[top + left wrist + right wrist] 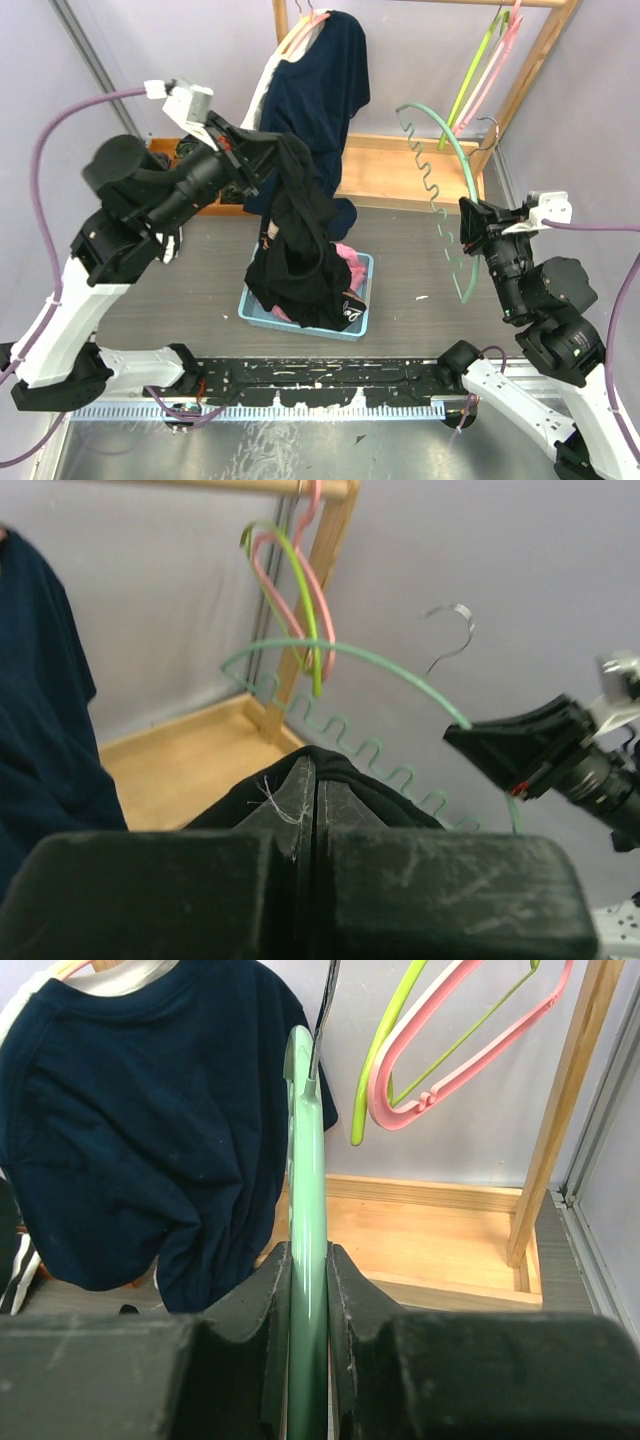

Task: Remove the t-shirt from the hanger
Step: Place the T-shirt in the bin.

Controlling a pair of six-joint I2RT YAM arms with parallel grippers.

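Lilac walls close in the scene on the left, right and far sides, and a wooden rack (400,170) fills the far edge of the grey desk (170,300). A navy t-shirt (315,100) hangs at the rack's left end, and a lime hanger (478,60) and a pink hanger (503,55) hang at its right end. Near the middle of the desk sits a blue basket (300,325) with a pink cloth (350,262) inside. The left gripper (262,150) is clenched on a fold of the black t-shirt (300,250) above the basket's far-left side. The shirt droops from its closed fingers in a long bunch, and its lower end is piled in the basket. To the right, the right gripper (470,225) grasps the mint green hanger (450,150) by one arm. The hanger is bare, its wire hook points toward the far right, and it stands well apart from the black shirt. Grey desk shows between basket and hanger, and more of it shows left of the basket. The hanger's upper curve passes close to the rack's right post.
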